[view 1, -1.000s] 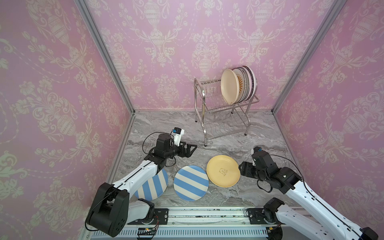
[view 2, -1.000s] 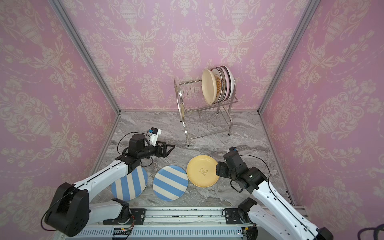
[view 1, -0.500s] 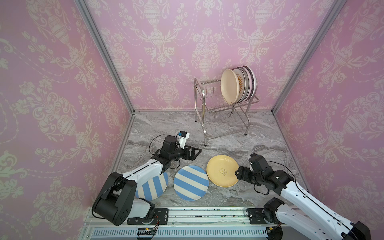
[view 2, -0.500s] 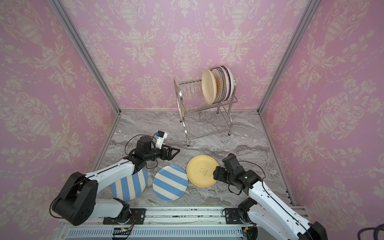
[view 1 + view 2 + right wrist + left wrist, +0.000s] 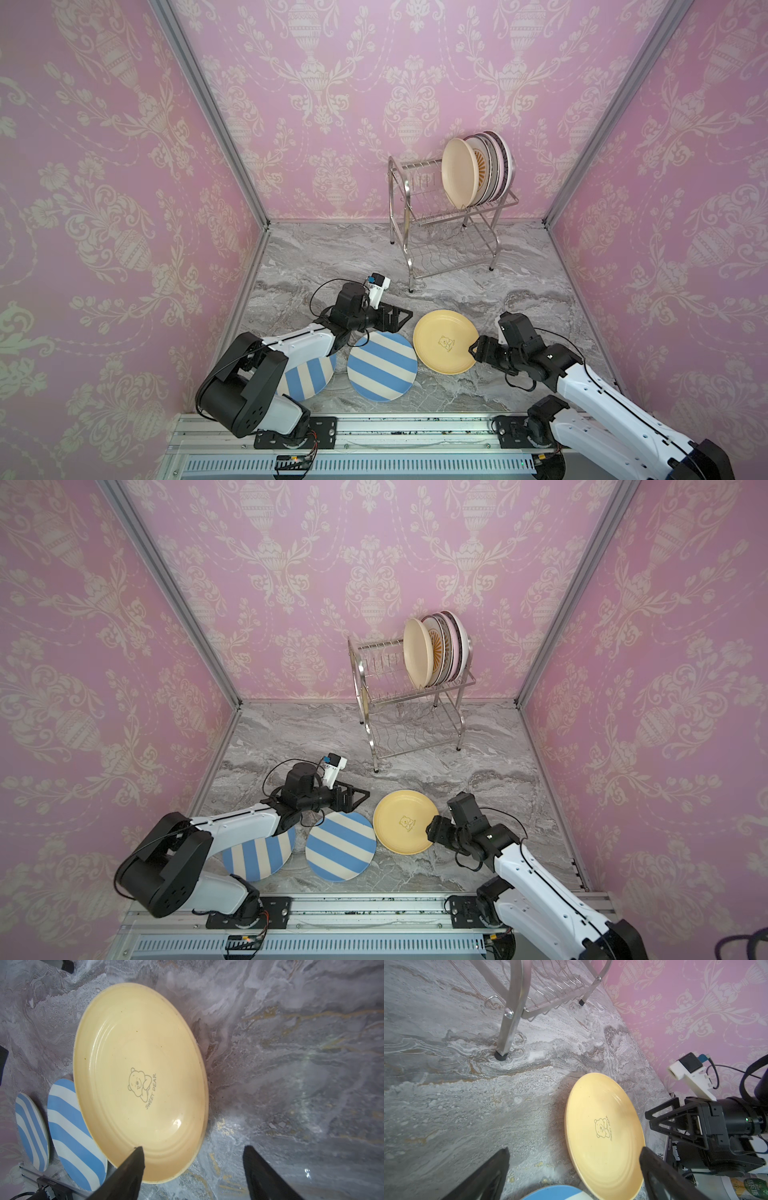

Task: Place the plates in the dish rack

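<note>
Rack [image 5: 451, 255]: stood at the back of the table [image 5: 332, 257]; upper tier part filled, no plate seen on lower tier.
Racked plates: a row on edge at the upper tier's right end, beige plate [image 5: 459, 174] foremost; count unclear.
Yellow plate [image 5: 445, 347]: lay flat in front of the rack, well apart from it.
Striped plates [image 5: 381, 365]: two, flat, farther from the rack, off toward its left.
Left gripper [image 5: 401, 322]: jaws spread, empty, between rack and striped plates.
Right gripper [image 5: 476, 352]: jaws spread at the yellow plate's rim, on the side away from the rack; one finger [image 5: 133, 1167] above the rim, nothing pinched.
Progress: judged past halfway; three plates remained, yellow likely next.
</note>
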Available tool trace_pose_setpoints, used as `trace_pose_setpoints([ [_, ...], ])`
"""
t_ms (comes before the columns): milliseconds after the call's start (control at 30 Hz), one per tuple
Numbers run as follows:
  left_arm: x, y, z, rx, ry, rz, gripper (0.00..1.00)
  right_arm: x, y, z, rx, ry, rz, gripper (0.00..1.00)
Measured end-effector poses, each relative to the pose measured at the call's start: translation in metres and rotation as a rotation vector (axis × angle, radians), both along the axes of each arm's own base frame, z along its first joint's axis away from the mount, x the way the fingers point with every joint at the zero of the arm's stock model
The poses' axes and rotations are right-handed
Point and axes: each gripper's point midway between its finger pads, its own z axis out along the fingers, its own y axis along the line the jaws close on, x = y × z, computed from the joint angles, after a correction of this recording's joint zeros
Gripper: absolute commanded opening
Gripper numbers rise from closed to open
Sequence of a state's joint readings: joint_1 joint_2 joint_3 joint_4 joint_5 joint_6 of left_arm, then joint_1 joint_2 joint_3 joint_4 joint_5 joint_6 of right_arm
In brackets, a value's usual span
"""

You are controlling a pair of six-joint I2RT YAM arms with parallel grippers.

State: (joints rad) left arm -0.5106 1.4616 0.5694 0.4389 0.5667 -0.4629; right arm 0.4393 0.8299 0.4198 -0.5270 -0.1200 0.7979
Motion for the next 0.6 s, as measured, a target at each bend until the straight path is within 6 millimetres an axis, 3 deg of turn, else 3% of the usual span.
trace_pose_setpoints([
  [267,-0.006,-0.008,-0.007,-0.002,0.018,-0.028,0.99,0.004,0.002,-0.016,0.033,0.005,-0.016,0.71],
  [600,-0.009,-0.024,-0.023,0.007,0.06,-0.079,0.99,0.01,0.005,-0.025,0.087,-0.021,-0.035,0.58],
])
